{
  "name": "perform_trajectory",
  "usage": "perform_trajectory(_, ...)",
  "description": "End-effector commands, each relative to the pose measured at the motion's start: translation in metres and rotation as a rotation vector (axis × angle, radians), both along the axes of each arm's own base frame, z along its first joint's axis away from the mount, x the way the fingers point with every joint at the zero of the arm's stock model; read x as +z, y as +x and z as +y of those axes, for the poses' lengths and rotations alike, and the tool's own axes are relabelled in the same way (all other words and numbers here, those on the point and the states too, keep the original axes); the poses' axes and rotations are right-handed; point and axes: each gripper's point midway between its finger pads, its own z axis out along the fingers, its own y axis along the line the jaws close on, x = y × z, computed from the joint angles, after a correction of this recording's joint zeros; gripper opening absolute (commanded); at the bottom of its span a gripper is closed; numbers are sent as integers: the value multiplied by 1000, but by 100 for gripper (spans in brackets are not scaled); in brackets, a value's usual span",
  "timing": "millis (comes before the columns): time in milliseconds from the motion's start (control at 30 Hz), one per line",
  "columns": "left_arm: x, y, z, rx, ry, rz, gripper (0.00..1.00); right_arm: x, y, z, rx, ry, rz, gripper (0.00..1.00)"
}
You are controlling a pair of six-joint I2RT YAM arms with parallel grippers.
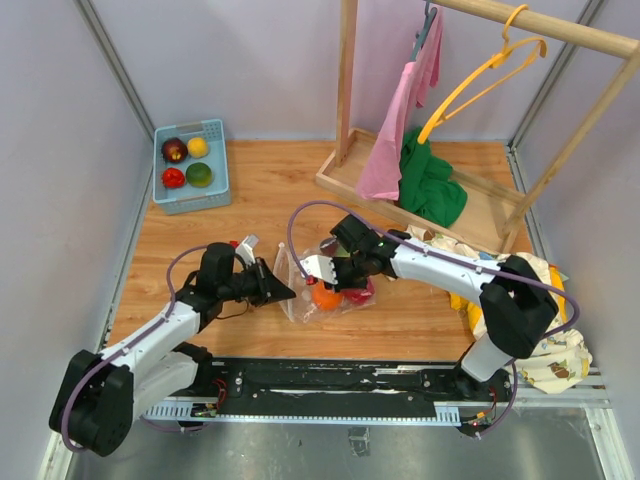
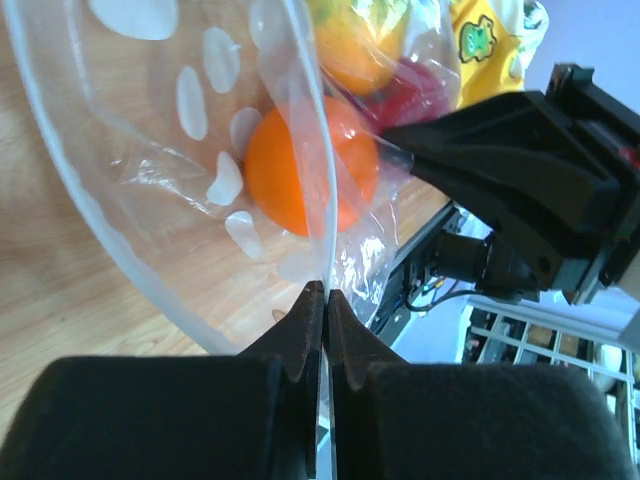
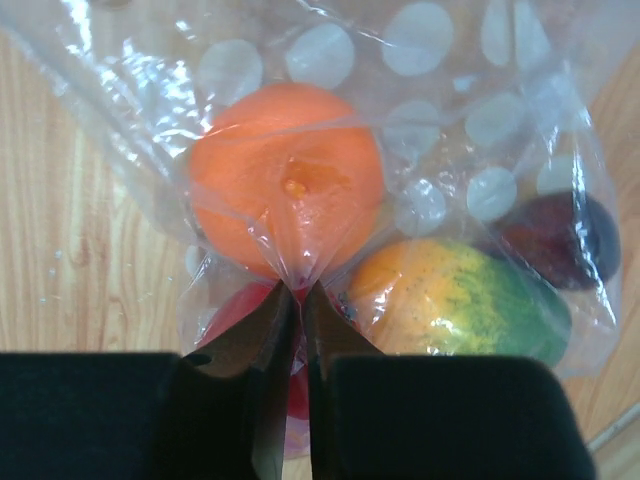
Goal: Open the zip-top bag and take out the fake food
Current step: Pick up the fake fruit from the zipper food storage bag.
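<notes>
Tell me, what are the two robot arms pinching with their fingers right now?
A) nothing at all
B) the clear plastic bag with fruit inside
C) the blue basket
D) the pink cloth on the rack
B: each wrist view shows it, the left arm's fingers and the right arm's fingers closed on a fold of the zip-top bag, with the orange fruit inside it.

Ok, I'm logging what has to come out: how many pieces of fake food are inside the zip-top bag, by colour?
orange piece: 1
yellow-green piece: 1
dark purple piece: 1
red piece: 1
Total in the zip-top bag: 4
</notes>
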Motion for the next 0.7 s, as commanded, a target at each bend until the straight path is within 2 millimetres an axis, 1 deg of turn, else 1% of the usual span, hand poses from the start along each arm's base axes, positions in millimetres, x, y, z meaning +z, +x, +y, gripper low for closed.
perform_trajectory(0,12,-1,-21,-65,-72,-45,4,4,31,-12,-91,-36,-70,7)
perform_trajectory(133,8,-7,-37,-124,-80,-33,3,2,40,-20,-128,-43,-69,5)
perform_trajectory(200,5,-11,-45,-156,-75,-23,3,4,42,-23,-137,-34,-65,7)
perform_trajectory(267,4,-15,-51,-187,-78,-18,4,7,42,-25,-135,-18,-55,17)
perform_trajectory(333,5,-17,-53,-208,-75,-17,5,12,40,-24,-129,17,-30,27)
perform_trajectory(367,5,-17,-52,-212,-61,-26,8,16,36,-23,-114,36,-17,31)
perform_trajectory(433,9,-15,-46,-207,-8,-60,16,22,25,-21,-75,72,25,36)
perform_trajectory(533,24,-12,-36,-170,34,-140,37,28,5,-15,-5,123,103,41)
perform_trajectory(567,28,-12,-33,-155,40,-156,44,29,2,-12,8,136,120,41)
perform_trajectory(600,30,-13,-30,-140,45,-167,46,30,-1,-11,20,144,133,43)
perform_trajectory(667,30,-13,-22,-103,73,-171,45,30,-2,-8,32,152,147,46)
